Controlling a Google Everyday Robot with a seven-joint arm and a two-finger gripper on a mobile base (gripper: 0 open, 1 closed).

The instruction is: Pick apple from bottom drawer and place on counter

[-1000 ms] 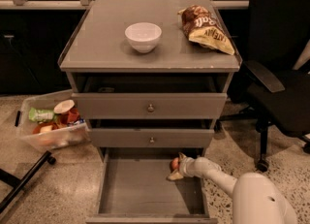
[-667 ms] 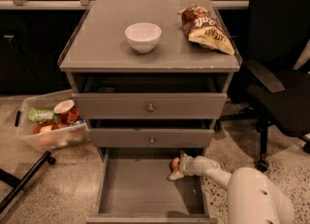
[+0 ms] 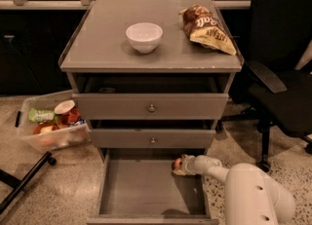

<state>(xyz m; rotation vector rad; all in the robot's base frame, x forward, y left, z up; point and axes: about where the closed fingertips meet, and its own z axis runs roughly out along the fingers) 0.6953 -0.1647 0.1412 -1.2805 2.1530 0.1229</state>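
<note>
- Gripper [image 3: 179,167] low in drawer [image 3: 141,190], at its 2 o'clock corner; arm enters from 4 o'clock.
- Apple [image 3: 177,162] at gripper tip, touching it; whether it is gripped, can't tell.
- Table [image 3: 97,48]: bowl [image 3: 144,36] near centre, chip bag [image 3: 207,28] at 2 o'clock.

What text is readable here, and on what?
Chip bag on the counter: printed lettering, too blurred to read.
Packets in the floor bin: any print too small to read.
No text on the gripper, at the apple in the bottom drawer's back right corner.
</note>
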